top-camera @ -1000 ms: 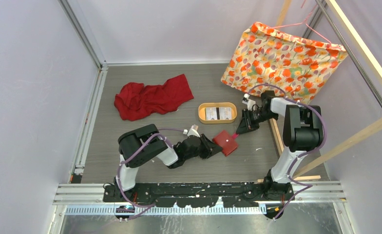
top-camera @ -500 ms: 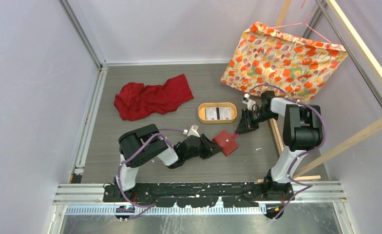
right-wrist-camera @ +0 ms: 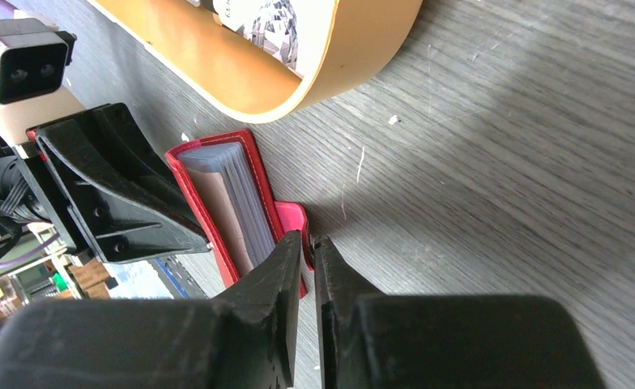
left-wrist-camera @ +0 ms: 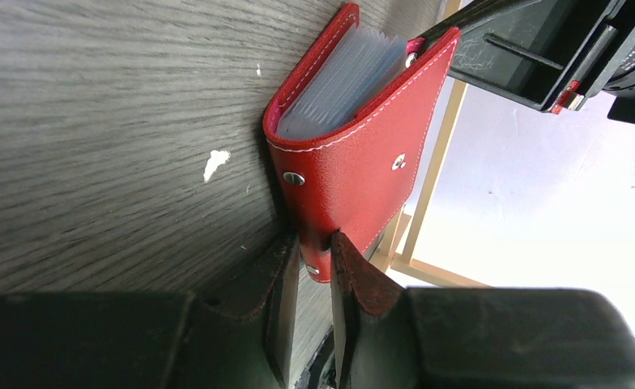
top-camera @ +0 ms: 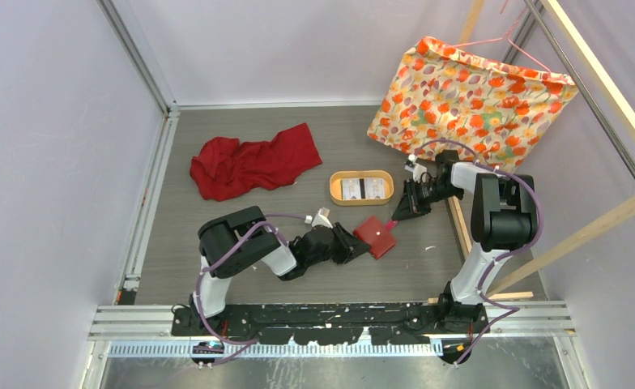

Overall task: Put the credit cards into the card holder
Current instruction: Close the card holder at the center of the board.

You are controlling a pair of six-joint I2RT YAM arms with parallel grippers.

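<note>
The red card holder (top-camera: 376,237) lies between both arms, part open with its clear sleeves showing (left-wrist-camera: 347,77). My left gripper (left-wrist-camera: 314,245), part open, holds the near edge of the holder's cover (left-wrist-camera: 355,162). At the opposite side my right gripper (right-wrist-camera: 304,240) is shut on the holder's snap tab (right-wrist-camera: 291,217). In the top view the left gripper (top-camera: 353,243) sits left of the holder and the right gripper (top-camera: 395,215) above and to its right. The credit cards (top-camera: 361,188) lie in the oval tan tray (top-camera: 335,188); one shows in the right wrist view (right-wrist-camera: 262,16).
A crumpled red cloth (top-camera: 253,160) lies at the back left. A floral fabric bag (top-camera: 472,93) hangs at the back right over a wooden frame (top-camera: 460,231). The tray's wall (right-wrist-camera: 298,77) stands just beyond the holder.
The right gripper's jaws have closed a little tighter on the snap tab. The holder and the left arm have hardly moved.
</note>
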